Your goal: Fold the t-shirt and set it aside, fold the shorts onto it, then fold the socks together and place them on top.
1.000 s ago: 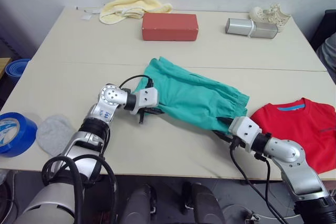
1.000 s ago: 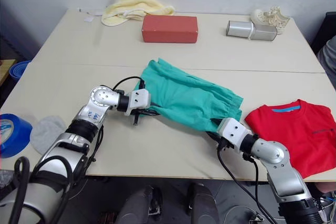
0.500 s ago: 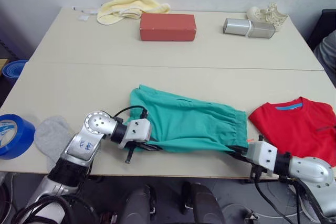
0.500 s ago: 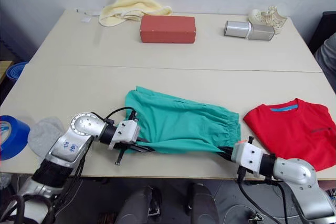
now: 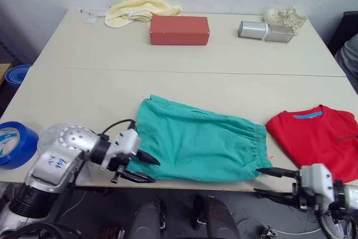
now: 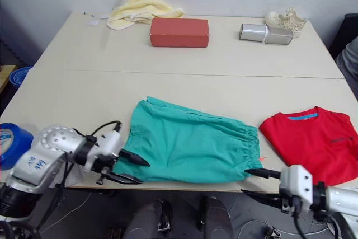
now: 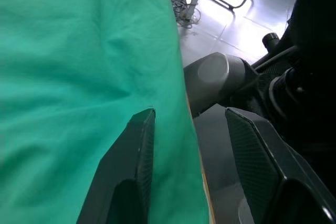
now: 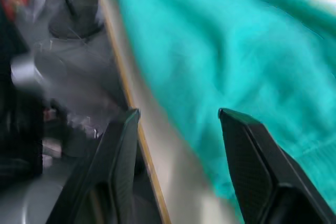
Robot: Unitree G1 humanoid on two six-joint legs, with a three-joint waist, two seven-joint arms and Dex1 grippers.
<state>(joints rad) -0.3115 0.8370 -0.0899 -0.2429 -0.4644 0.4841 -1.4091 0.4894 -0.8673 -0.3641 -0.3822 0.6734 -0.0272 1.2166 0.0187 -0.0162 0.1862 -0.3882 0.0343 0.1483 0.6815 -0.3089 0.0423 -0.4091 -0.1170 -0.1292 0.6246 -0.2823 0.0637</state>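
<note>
Working the shorts step, I reckon: my left gripper [image 5: 146, 169] sits spread open with nothing in it at the near table edge, beside the teal-green drawstring fabric shorts [image 5: 196, 146] lying flat and folded; my right gripper [image 5: 269, 182] is open too. Next: lift them onto the bright red cotton t-shirt [image 5: 320, 138].

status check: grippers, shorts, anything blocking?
Left gripper open, empty, at the near-left edge of the shorts. Right gripper open, empty, near-right corner. Shorts flat, t-shirt beside them. Nothing blocking.

Shorts [image 6: 190, 146] lie flat between both spread claws, t-shirt [image 6: 313, 141] beside them
</note>
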